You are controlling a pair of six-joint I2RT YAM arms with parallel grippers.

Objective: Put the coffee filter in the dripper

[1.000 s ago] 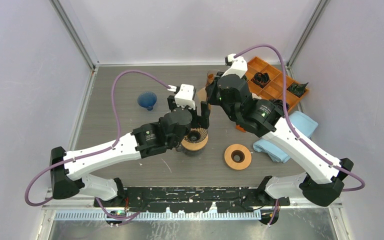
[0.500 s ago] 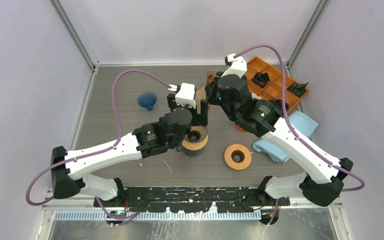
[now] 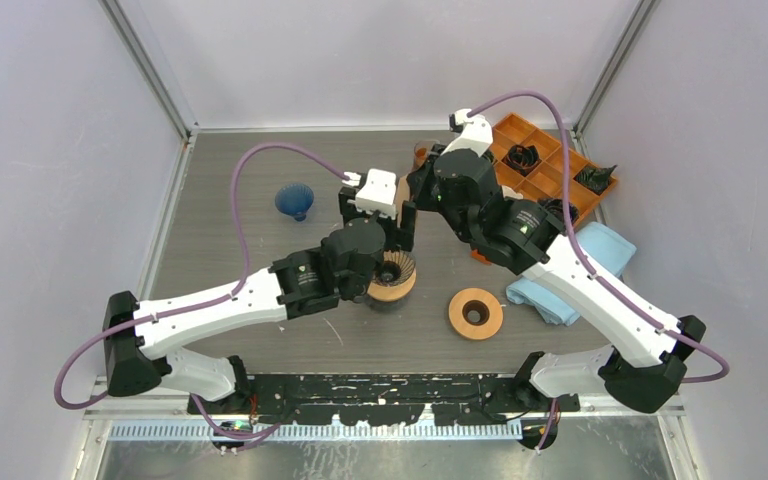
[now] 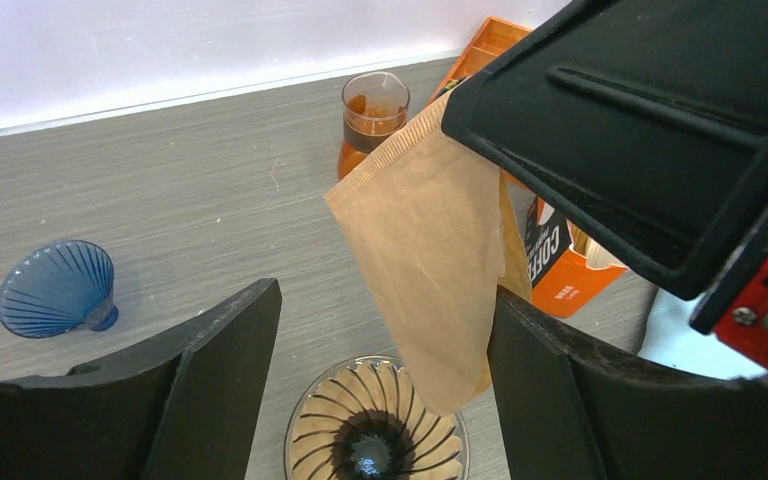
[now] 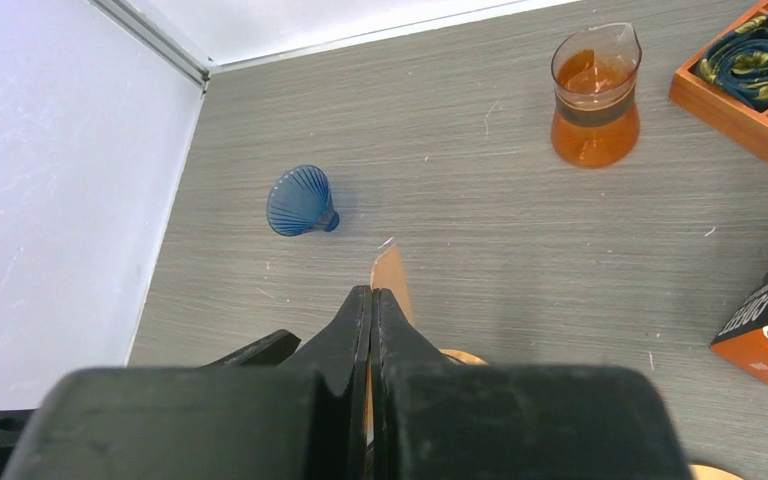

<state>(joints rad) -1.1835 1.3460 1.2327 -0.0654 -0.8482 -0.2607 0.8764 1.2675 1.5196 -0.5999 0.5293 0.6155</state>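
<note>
right tool (image 5: 371, 292) pinches coffee filter (image 4: 430, 250) | hangs over dripper (image 4: 360, 440) | left tool (image 4: 385, 300) spread

Soft, even light is coming from overhead and bouncing off the pale walls (image 3: 380, 60), so the grey desk (image 3: 240, 180) is showing only faint, blurred shadows beneath the arms, with no harsh glare. The overhead view is looking crisp throughout. In the wrist views, the left end effector (image 4: 382, 295) and right end effector (image 5: 370, 295) are rendering dark and slightly soft near the lens, while the coffee filter (image 4: 430, 250) is appearing sharp
</note>
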